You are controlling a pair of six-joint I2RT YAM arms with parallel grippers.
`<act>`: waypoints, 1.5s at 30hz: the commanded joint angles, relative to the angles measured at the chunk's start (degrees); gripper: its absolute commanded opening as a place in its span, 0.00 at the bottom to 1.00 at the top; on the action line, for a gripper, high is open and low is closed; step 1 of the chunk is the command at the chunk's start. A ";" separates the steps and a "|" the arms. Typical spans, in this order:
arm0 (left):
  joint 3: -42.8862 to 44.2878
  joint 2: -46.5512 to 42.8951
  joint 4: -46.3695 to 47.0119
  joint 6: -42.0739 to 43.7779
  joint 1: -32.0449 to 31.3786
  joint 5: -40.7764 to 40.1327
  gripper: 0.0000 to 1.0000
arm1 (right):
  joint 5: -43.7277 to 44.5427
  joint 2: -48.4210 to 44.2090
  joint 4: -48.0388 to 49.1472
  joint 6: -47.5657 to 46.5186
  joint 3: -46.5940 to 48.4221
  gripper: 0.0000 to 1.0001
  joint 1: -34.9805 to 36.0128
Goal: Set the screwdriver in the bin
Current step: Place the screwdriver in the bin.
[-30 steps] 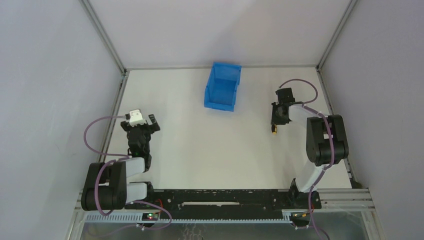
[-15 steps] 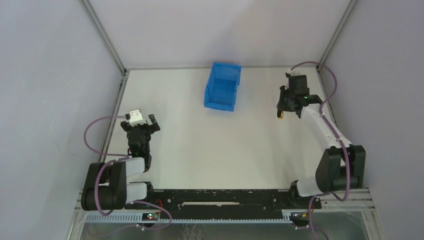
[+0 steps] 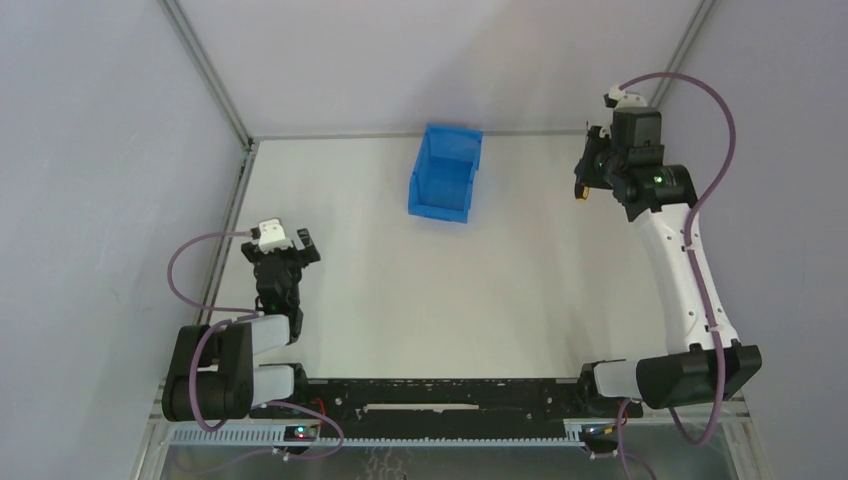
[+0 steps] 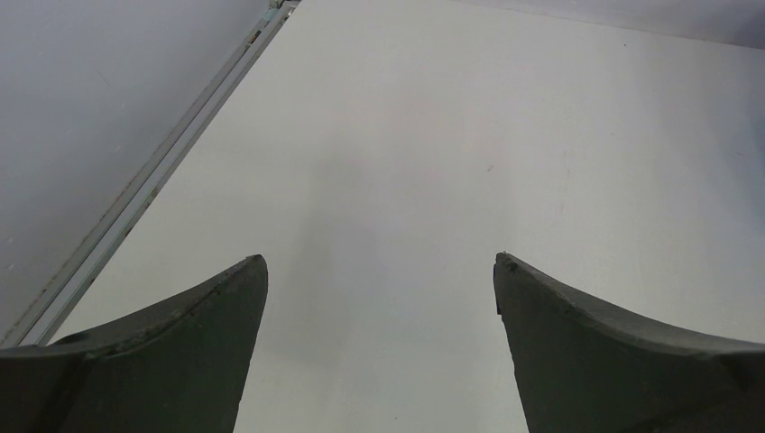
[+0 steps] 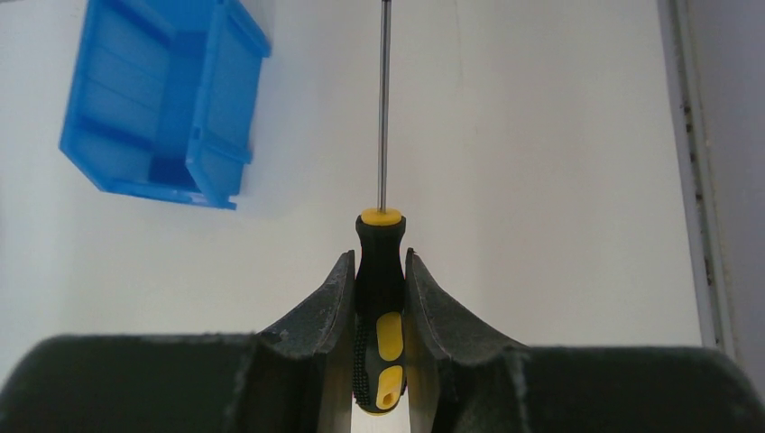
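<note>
Grip looked firm: the right gripper (image 5: pixel 379 257) was closed on the black and yellow handle of the screwdriver (image 5: pixel 380 236), with one finger pressing on each side. The thin metal shaft stood out far in front of the jaws. The tool was held up in the air at the far right of the table (image 3: pixel 450 300), close to the right wall. It was well apart from the blue bin (image 3: pixel 438 210), which stood at the far middle, to the left of the tool. The left gripper (image 4: pixel 380 262) rested at the near left with its jaws wide apart and nothing between them.

In my judgement the carrying to the bin was not yet done, and several things could go wrong. The long shaft went ahead of the fingers, so a low swing to the left could drive its tip against the tall wall of the bin and push the bin away (it looked light and loose on the table). Such a knock could also turn the round handle inside the jaws. If the jaws opened too early, the tool would fall on the table beside the bin.
</note>
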 commanded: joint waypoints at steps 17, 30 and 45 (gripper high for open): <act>1.88 -0.36 1.94 1.12 0.31 -0.74 1.00 | 6.35 11.37 -4.15 5.43 13.72 0.21 14.00; 1.87 -0.35 1.99 1.12 0.28 -0.73 1.00 | 9.01 31.30 -5.14 11.45 34.63 0.19 23.73; 1.86 -0.37 1.99 1.12 0.31 -0.68 1.00 | 10.67 47.41 0.70 16.22 48.12 0.17 27.83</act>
